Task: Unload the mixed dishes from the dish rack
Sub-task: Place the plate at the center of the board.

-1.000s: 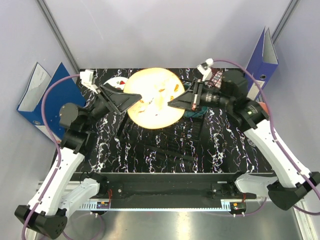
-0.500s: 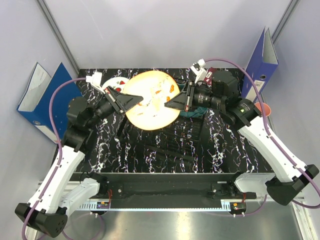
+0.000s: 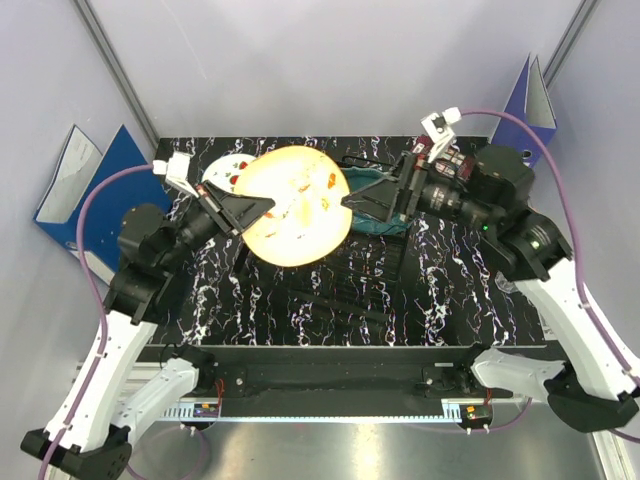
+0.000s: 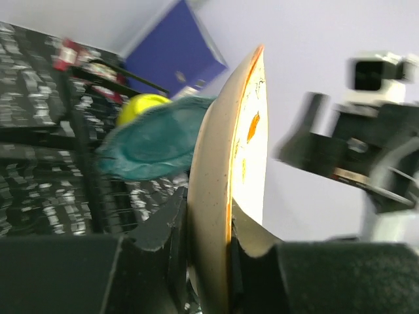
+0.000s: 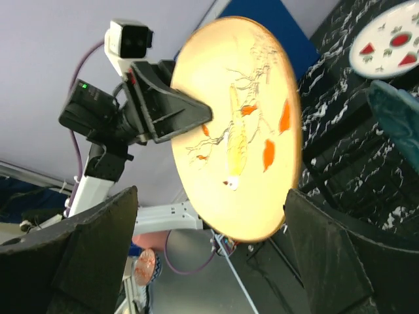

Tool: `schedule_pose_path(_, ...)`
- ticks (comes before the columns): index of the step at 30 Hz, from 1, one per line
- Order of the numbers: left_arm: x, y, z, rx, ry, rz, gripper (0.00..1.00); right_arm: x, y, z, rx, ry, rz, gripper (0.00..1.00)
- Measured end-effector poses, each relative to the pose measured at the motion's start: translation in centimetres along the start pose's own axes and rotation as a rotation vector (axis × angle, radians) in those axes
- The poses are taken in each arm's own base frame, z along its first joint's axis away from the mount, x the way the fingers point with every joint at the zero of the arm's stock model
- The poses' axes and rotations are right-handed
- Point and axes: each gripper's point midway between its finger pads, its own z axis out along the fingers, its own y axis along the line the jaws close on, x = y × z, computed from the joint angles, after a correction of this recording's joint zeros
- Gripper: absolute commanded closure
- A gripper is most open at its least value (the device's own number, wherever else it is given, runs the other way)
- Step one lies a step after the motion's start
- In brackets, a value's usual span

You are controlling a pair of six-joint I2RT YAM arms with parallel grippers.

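The cream floral plate (image 3: 297, 207) is held tilted, face up, above the table's back middle. My left gripper (image 3: 258, 205) is shut on its left rim; the left wrist view shows the rim (image 4: 226, 163) pinched between both fingers. My right gripper (image 3: 358, 200) stands open just right of the plate, apart from it, and its wrist view shows the plate's face (image 5: 236, 124) ahead of the wide-spread jaws (image 5: 209, 203). The teal scalloped plate (image 3: 385, 226) stands in the black wire dish rack (image 3: 398, 262), with the yellow-green bowl (image 4: 144, 108) behind it. The white plate with red fruit marks (image 3: 228, 172) lies flat at the back left.
Blue ring binders lean on the walls at the left (image 3: 95, 190) and back right (image 3: 525, 105). The black marbled table (image 3: 250, 290) stretches in front of the rack. The right arm's wrist (image 4: 353, 150) is a blur close beyond the plate.
The left gripper has closed on the cream plate's rim. The right gripper has let go, opened wide and drawn back to the right. The plate has shifted slightly left.
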Motion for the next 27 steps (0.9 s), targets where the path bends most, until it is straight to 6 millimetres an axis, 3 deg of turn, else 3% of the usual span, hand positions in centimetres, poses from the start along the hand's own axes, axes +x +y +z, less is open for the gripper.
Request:
schedule_pose_path(5,-1.8,3.7,-1.3,-0.207,-0.084,0.007,1.00,-1.8,1.8,-3.2,0.011,-0.111,-0.075,0.00)
schedule_pose_path(9,-3.7,8.8,-3.5,-0.481,-0.183,0.026,1.00,-2.8,2.7,-6.7,0.036,-0.225,-0.132,0.00)
schedule_pose_path(13,-5.5,14.2,-6.4,-0.735,-0.261,0.015,1.00,-2.4,2.5,-9.1,0.059,-0.285,-0.163,0.00)
schedule_pose_path(19,-7.1,22.5,-10.0,-1.053,-0.343,-0.045,1.00,-0.7,0.1,-9.8,0.123,-0.283,-0.175,0.00)
schedule_pose_path(22,-6.7,26.3,-11.6,-1.163,-0.354,-0.110,1.00,0.4,-1.2,-10.0,0.158,-0.272,-0.175,0.00)
schedule_pose_path(27,-5.6,31.0,-13.0,-1.279,-0.342,-0.187,1.00,1.3,-2.3,-10.7,0.188,-0.273,-0.185,0.00)
